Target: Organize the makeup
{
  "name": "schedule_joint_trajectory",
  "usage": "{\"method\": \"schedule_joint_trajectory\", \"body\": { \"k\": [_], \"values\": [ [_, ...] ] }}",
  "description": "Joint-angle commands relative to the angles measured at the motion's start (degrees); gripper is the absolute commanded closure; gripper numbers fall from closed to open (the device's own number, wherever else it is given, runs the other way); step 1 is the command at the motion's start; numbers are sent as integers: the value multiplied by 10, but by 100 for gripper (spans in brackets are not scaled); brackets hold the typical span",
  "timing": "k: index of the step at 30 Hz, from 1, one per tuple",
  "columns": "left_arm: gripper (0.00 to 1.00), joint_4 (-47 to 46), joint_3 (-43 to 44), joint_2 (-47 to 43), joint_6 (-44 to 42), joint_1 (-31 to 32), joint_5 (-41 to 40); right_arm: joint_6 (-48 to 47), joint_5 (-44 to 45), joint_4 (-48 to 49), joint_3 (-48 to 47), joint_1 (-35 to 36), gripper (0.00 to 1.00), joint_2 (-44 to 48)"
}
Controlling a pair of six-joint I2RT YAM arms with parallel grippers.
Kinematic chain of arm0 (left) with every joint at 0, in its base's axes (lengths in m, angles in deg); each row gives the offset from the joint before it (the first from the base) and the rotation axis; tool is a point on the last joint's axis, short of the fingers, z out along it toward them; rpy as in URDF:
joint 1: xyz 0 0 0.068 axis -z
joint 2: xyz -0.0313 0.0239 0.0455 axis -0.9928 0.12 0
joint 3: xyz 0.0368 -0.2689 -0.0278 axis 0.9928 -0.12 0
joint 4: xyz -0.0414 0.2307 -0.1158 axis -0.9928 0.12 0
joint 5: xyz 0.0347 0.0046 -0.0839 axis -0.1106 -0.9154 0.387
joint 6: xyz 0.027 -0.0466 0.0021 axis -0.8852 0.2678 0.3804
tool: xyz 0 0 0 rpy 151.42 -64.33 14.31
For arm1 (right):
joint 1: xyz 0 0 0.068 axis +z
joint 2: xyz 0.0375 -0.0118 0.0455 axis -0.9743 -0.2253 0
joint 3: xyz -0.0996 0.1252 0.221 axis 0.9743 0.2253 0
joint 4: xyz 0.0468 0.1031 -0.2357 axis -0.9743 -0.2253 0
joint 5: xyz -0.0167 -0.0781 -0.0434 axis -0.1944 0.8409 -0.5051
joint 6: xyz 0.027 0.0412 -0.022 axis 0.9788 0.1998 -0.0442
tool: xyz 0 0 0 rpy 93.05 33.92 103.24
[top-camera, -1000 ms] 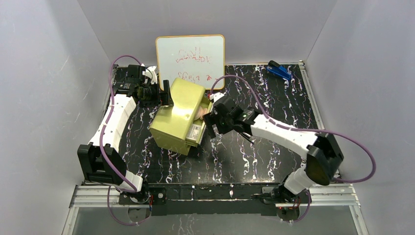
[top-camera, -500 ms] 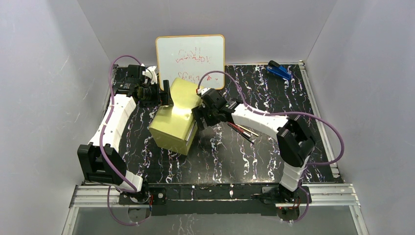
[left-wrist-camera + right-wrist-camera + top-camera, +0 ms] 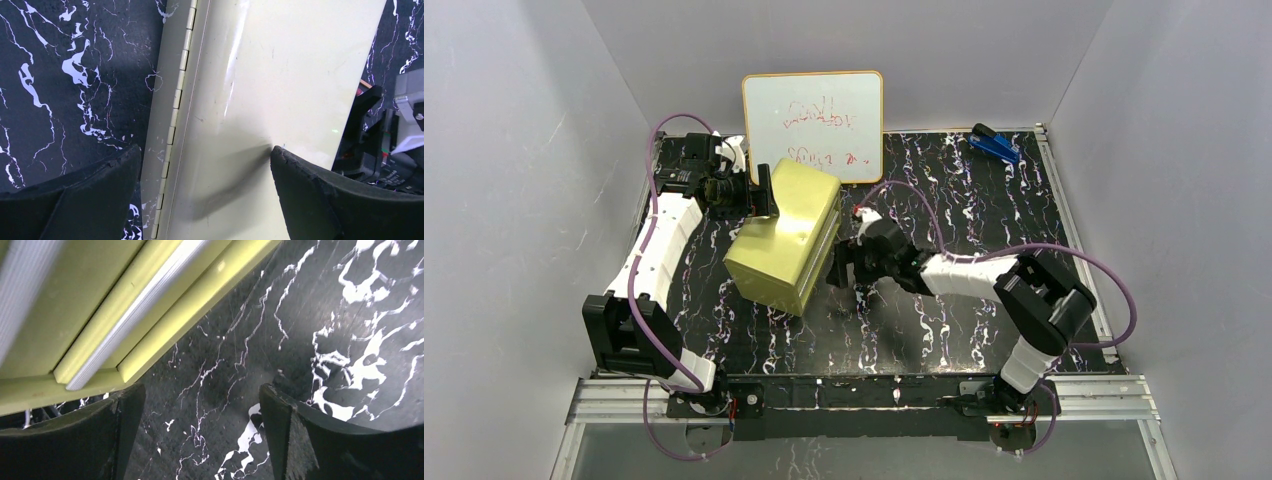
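Yellow case (image 3: 784,238) now shut; a second ago it was open, makeup showing inside. Now the makeup is hidden in every view. Right end effector (image 3: 840,268) dropped low beside case, fingers spread, empty. Left end effector (image 3: 761,200) spread wide over hinge side of lid, gripping nothing.

The box (image 3: 786,235) has a smooth, glossy yellow-green skin that looks like painted metal. It is faintly scratched, and its piano hinge (image 3: 175,100) is painted the same. The table (image 3: 944,190) is a smooth black marble-look sheet with a dull sheen. The left gripper (image 3: 200,155) has matt black pads (image 3: 320,200), rubbery, with rough, crumbled edges. The whiteboard (image 3: 814,105) is glossy.
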Motion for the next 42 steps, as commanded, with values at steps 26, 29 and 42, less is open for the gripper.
{"method": "schedule_joint_trajectory", "body": {
  "k": [26,29,42],
  "values": [
    [2,48,19,20,-13,2,-18,340,-89,636,86,-49,47,-183],
    [2,47,17,22,-14,3,-18,340,-90,634,76,-50,47,-192],
    [1,45,10,21,-14,4,-22,349,-92,642,74,-53,57,-215]
  ]
}}
